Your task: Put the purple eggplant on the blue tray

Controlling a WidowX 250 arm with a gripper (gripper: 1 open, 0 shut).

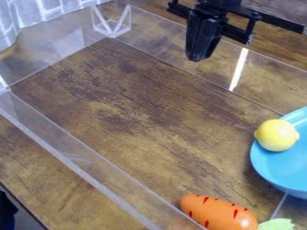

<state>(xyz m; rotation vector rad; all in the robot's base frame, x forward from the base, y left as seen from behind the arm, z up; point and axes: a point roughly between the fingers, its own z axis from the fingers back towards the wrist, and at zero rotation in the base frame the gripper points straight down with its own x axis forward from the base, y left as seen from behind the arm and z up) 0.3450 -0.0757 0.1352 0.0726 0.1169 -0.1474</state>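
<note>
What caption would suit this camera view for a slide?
Shut end effector hangs over the wooden table; a yellow fruit sits on the blue tray, a carrot nearby.

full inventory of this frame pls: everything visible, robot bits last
blue tray: 1, sky blue, right edge, partly cut off by the frame
yellow fruit: 1, yellow, on the tray's upper left rim area
carrot: 1, orange with dark stripes, bottom edge, inside the clear wall
green item: 1, green, bottom right corner, too cropped to identify
clear walls: transparent, bordering the wooden surface
wooden table: 1, dark brown, fills most of the view
purple eggplant: none in view
end effector: 1, black, top centre, pointing down, shut, nothing held
</note>
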